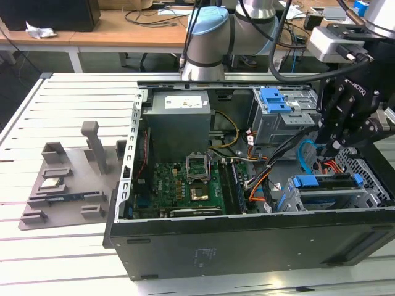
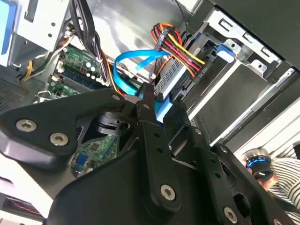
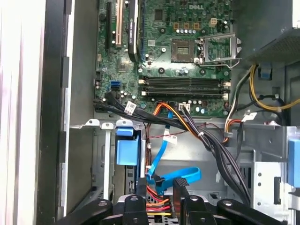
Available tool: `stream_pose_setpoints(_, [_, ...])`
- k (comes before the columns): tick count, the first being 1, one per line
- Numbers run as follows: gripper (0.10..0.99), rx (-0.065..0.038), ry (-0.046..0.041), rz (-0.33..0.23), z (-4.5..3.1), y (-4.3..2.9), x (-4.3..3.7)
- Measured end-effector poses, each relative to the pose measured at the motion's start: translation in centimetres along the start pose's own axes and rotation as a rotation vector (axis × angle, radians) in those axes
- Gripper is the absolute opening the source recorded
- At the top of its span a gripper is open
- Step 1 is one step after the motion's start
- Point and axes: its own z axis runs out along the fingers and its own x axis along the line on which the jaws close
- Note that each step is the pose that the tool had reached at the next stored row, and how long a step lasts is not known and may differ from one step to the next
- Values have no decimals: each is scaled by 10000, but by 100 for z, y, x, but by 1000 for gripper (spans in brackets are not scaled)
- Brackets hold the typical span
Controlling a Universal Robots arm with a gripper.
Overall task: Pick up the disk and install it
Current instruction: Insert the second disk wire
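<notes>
The disk (image 1: 327, 185) is a flat silver drive with blue rails. It sits level in the drive bay at the case's corner on the exterior view's right. In the second wrist view the disk (image 2: 177, 80) has a red, yellow and black power plug (image 2: 176, 44) on its end. My black gripper (image 1: 331, 148) hangs just above that bay. In both wrist views its fingers (image 3: 140, 190) stand a little apart, with the plug of the blue data cable (image 3: 176, 176) in the gap between them. The gripper (image 2: 161, 107) is open and holds nothing.
The open computer case (image 1: 247, 237) lies on a slatted white table. Inside are the motherboard (image 1: 185, 185), a grey power-supply box (image 1: 179, 120), a grey cage with a blue latch (image 1: 274, 102) and loose cable bundles (image 3: 211, 140). A grey fixture plate (image 1: 68, 179) lies outside the case.
</notes>
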Motion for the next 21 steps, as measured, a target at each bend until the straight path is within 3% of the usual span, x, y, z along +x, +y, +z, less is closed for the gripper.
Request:
stream_pose_setpoints(8, [361, 22, 27, -594, 24, 82, 40])
stream_pose_setpoints(17, [349, 25, 30, -684, 42, 85, 44])
stream_pose_setpoints(18, [216, 25, 30, -687, 42, 85, 44])
stream_pose_setpoints(21, [161, 25, 30, -693, 42, 85, 44])
